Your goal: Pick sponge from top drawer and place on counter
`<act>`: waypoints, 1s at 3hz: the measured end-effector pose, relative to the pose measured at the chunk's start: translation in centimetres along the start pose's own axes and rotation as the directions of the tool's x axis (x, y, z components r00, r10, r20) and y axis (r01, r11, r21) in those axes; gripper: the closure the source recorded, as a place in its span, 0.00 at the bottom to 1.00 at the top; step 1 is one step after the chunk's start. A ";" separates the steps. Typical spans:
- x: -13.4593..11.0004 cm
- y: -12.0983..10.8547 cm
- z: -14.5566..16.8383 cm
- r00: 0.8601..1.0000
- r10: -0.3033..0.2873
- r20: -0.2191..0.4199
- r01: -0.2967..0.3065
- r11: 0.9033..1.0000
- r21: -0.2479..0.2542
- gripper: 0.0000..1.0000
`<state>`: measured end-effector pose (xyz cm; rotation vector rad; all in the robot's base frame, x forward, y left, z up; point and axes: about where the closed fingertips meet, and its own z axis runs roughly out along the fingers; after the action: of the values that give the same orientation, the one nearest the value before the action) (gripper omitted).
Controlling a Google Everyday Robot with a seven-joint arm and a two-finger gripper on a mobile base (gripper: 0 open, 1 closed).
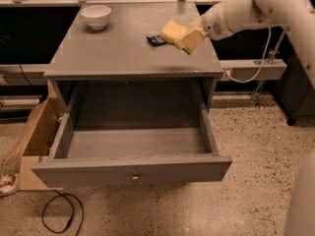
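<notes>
The pale yellow sponge (172,31) is held in my gripper (183,37) above the right part of the grey counter (118,48). The gripper's cream fingers (192,39) are shut on the sponge, with the white arm reaching in from the upper right. The top drawer (133,146) stands pulled fully open below the counter, its inside bare, its small round knob at the front panel.
A white bowl (95,16) sits at the counter's back left. A small dark flat object (156,40) lies on the counter just left of the sponge. A tan cardboard box (34,136) stands on the floor left of the drawer, with a black cable (61,213) in front.
</notes>
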<state>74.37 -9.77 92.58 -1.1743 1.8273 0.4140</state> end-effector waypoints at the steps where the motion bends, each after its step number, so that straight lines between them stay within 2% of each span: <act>1: 2.4 -2.6 3.6 0.984 0.116 -0.134 -0.114 0.993 0.026 1.00; 2: 4.1 -3.5 5.8 0.961 0.167 -0.222 -0.161 0.986 0.042 0.96; 3: 4.8 -3.6 7.2 0.947 0.178 -0.267 -0.173 0.984 0.043 0.73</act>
<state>80.35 -9.34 85.38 -1.1001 2.1783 0.3482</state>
